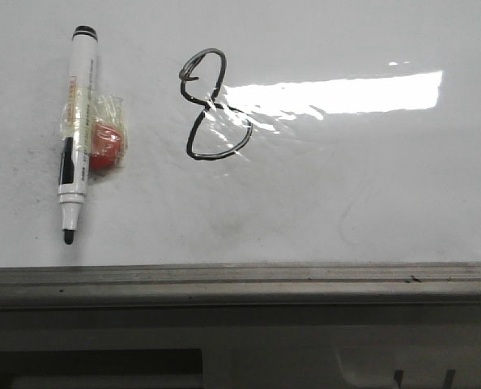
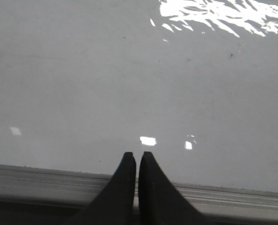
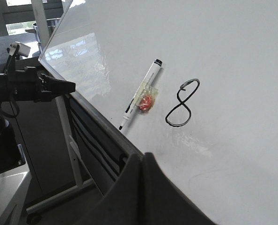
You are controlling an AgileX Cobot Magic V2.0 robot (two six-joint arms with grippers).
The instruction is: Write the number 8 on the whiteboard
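A thin black number 8 is drawn on the glossy whiteboard, with a small upper loop and a wider lower loop. It also shows in the right wrist view. A white marker with a black tip lies uncapped to its left, an orange lump in clear tape stuck to it. My left gripper is shut and empty over the board's near frame edge. My right gripper is shut and empty at the board's edge, well away from the marker. Neither gripper shows in the front view.
The grey metal frame runs along the board's near edge. A bright light reflection lies right of the 8. In the right wrist view my left arm sits beyond the board's edge, with stand legs below.
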